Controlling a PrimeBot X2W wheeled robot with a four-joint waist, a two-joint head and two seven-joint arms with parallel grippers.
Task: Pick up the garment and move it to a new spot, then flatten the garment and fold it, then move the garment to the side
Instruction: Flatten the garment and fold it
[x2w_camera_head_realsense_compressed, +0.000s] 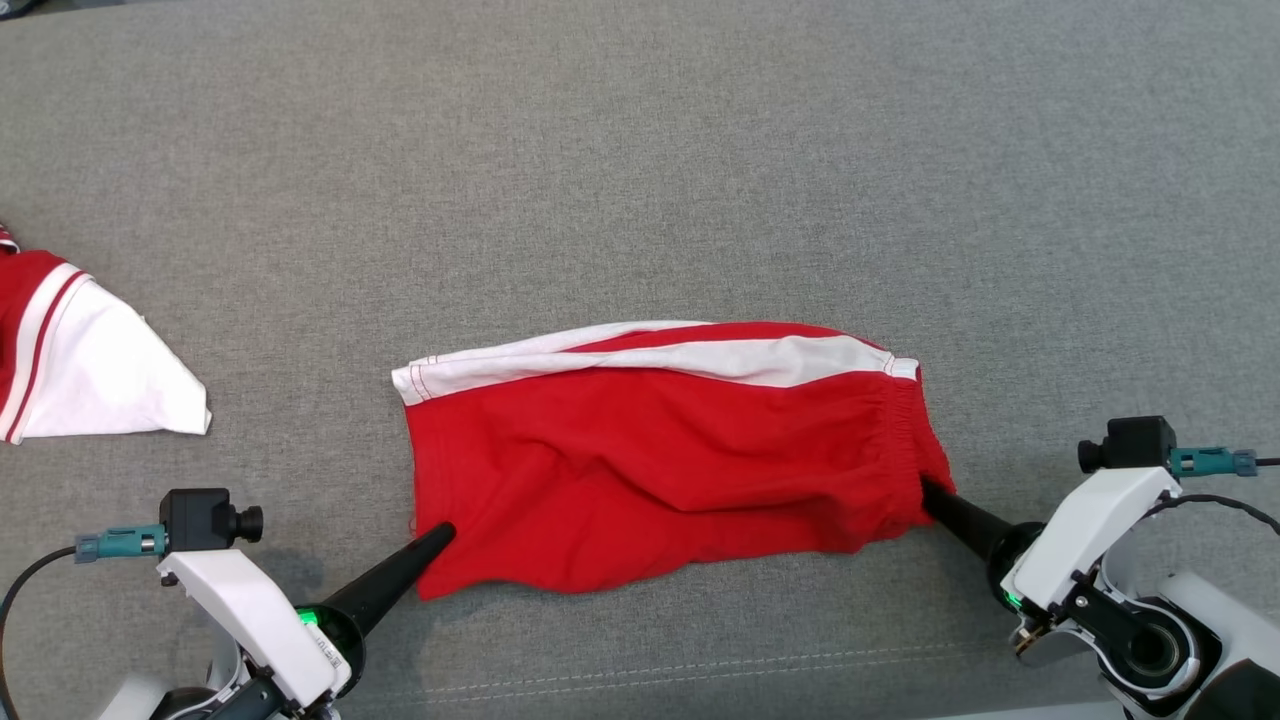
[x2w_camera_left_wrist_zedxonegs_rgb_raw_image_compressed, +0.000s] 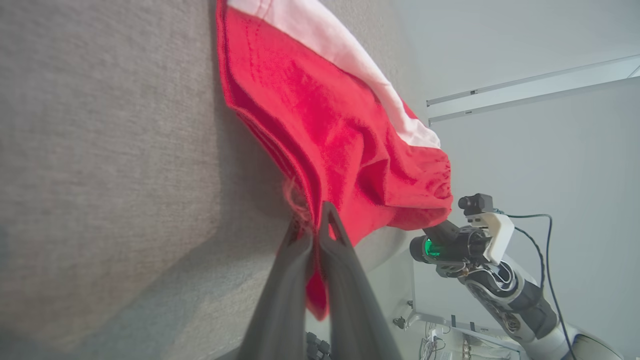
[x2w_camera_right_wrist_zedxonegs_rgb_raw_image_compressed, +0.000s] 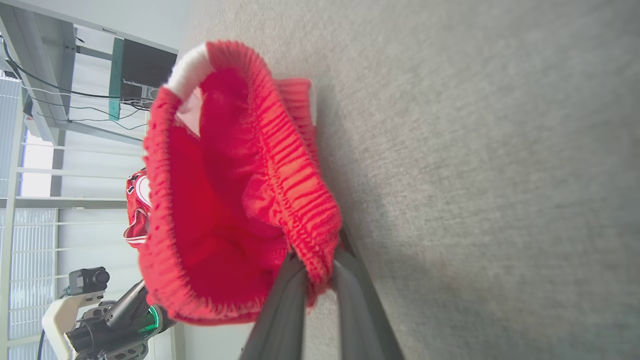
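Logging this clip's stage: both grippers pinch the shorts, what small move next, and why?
Probably ease the left gripper and right gripper slightly apart: the shorts wrinkle between their shut grips, near edge lifted off the gray surface.

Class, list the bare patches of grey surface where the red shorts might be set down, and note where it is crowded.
Free: the whole far strip of grey surface beyond the red shorts, and the right side. Crowded: the left edge, where a red-and-white garment lies.
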